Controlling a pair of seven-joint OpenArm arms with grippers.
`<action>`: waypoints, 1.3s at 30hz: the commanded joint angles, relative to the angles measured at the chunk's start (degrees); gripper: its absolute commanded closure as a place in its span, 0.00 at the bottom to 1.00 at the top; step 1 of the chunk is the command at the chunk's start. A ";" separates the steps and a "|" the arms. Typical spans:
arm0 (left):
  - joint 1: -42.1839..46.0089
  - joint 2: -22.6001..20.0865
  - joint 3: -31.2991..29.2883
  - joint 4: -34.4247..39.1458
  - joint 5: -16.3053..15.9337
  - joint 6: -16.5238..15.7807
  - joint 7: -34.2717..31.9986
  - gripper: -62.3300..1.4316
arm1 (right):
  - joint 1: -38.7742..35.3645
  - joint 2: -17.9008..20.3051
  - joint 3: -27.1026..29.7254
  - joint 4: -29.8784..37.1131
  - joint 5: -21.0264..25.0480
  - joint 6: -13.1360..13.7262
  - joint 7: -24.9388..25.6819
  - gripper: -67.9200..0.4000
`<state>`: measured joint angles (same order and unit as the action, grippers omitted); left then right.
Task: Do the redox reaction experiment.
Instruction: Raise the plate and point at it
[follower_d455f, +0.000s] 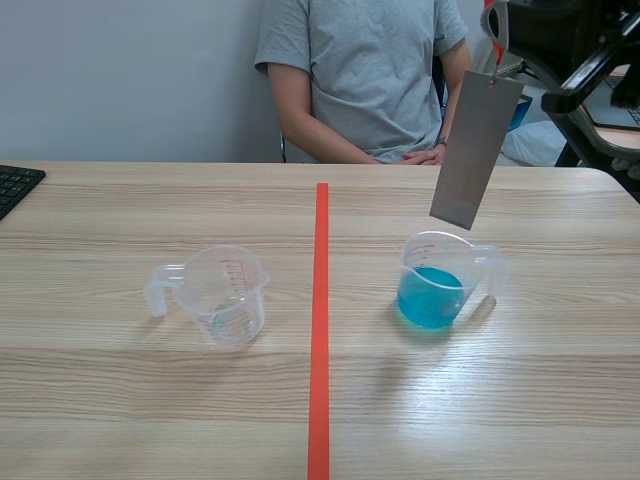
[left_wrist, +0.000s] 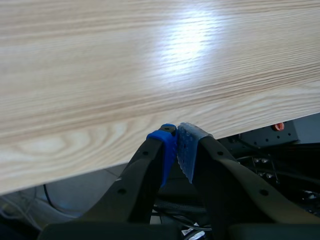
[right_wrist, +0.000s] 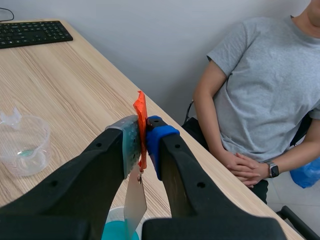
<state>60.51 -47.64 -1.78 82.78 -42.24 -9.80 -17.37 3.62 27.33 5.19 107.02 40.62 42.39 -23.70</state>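
A grey metal plate (follower_d455f: 475, 150) hangs tilted from an orange-red tag (right_wrist: 140, 112), and my right gripper (right_wrist: 142, 137) is shut on that tag. The plate's lower end is just above the rim of a clear measuring cup of blue liquid (follower_d455f: 440, 282), right of the red tape line. In the scene view the right gripper (follower_d455f: 496, 28) is raised at the far right. A second clear cup (follower_d455f: 225, 293), nearly empty, stands left of the line. My left gripper (left_wrist: 176, 150) is shut on nothing over the table's edge; it is out of the scene view.
A person in a grey shirt (follower_d455f: 365, 75) sits across the table with hands folded near the far edge. A black keyboard (follower_d455f: 15, 185) lies at the far left. A blue bag (right_wrist: 306, 172) lies on the floor beside the person.
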 joint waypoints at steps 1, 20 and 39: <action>-2.14 -0.98 0.20 0.81 0.02 -0.48 0.28 0.91 | 0.83 0.90 0.76 0.83 1.03 0.33 0.66 0.97; -41.20 -6.27 15.50 0.70 4.52 -12.85 7.61 0.91 | 0.83 0.90 0.76 0.83 1.03 0.33 0.66 0.97; -81.79 14.78 45.00 -16.83 13.03 -5.97 11.41 0.91 | 0.83 0.90 0.76 0.83 1.03 0.33 0.68 0.97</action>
<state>-20.36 -33.26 43.57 65.25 -28.69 -15.86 -4.91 3.62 27.33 5.19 107.02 40.80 42.39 -23.90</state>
